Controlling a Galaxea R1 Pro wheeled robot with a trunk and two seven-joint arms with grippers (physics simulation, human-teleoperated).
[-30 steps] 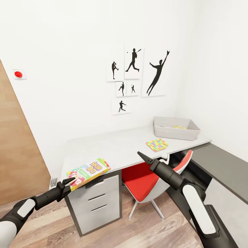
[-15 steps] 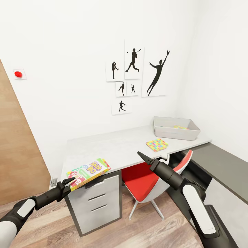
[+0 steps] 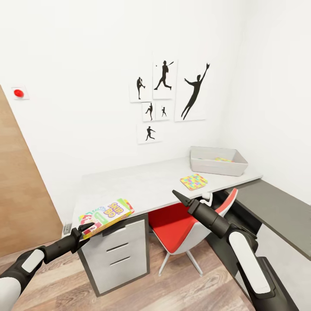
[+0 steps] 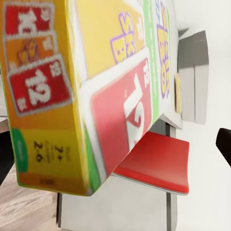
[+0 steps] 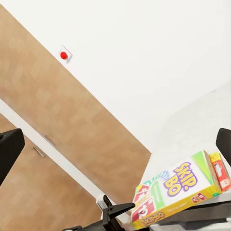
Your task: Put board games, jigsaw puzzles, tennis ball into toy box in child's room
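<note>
Our left gripper was open and empty at one short end of the Skip-Bo board game, the box at rest on the near end of the table, presumably bound for the toy box at the far end. One jigsaw puzzle lay near the toy box; colour showed inside it. Our right gripper hovered empty above the red chair, jaws wide open. Against the earlier frames, the whole view had shifted, indicating camera movement.
</note>
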